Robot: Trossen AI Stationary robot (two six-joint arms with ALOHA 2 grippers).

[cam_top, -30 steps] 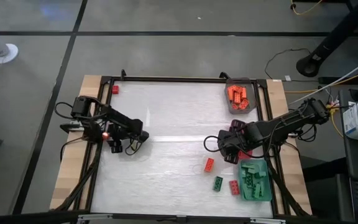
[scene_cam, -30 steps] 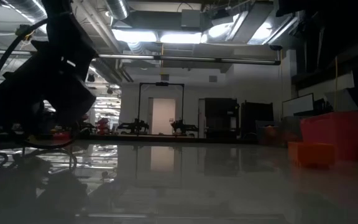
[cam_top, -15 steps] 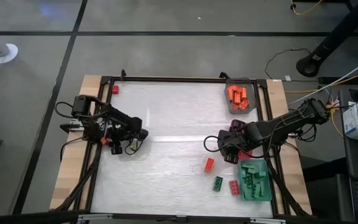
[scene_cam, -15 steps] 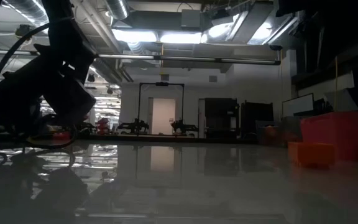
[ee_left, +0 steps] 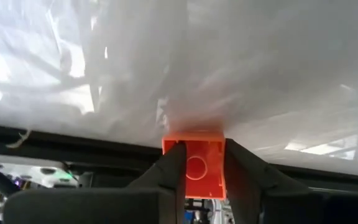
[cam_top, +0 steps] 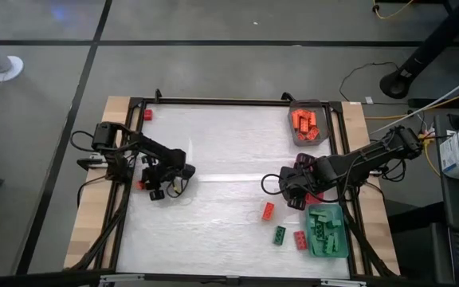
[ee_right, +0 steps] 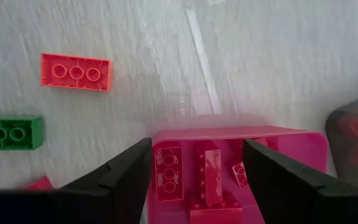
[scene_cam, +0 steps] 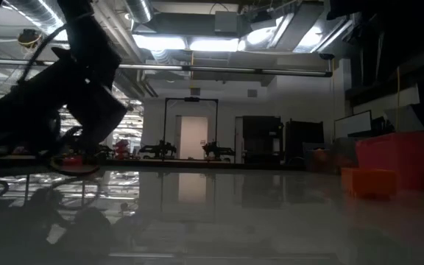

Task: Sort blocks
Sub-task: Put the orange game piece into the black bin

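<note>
My left gripper [cam_top: 144, 186] is near the table's left edge, shut on a small red-orange block [ee_left: 194, 167]; the same block [cam_top: 141, 184] shows in the high view. My right gripper [ee_right: 194, 174] hangs open above the pink tray [ee_right: 291, 149], which holds several red blocks, and touches nothing. On the table near it lie a red block [cam_top: 268, 210], a green block [cam_top: 279, 234] and another red block [cam_top: 300, 239]. The teal tray [cam_top: 337, 243] holds green blocks. The grey tray [cam_top: 297, 137] holds orange ones. My left gripper pinches the red-orange block by one side, with one finger inside its hollow. The fingers slant down from the table's right toward its left edge. The block's hollow underside faces the wrist camera. Whether the block is clear of the table, I cannot tell.
One red block [cam_top: 147, 114] sits at the far left corner by the black frame [cam_top: 213, 101]. In the low view an orange-red block [scene_cam: 369, 182] lies before the pink tray [scene_cam: 407, 158]. The table's middle is a bare white sheet [cam_top: 213, 151].
My left gripper has closed on the red-orange block and swung at the wrist. It has shifted a little toward the table's right and near edges, and the block has gone with it. In the low view the hand has tipped upward.
</note>
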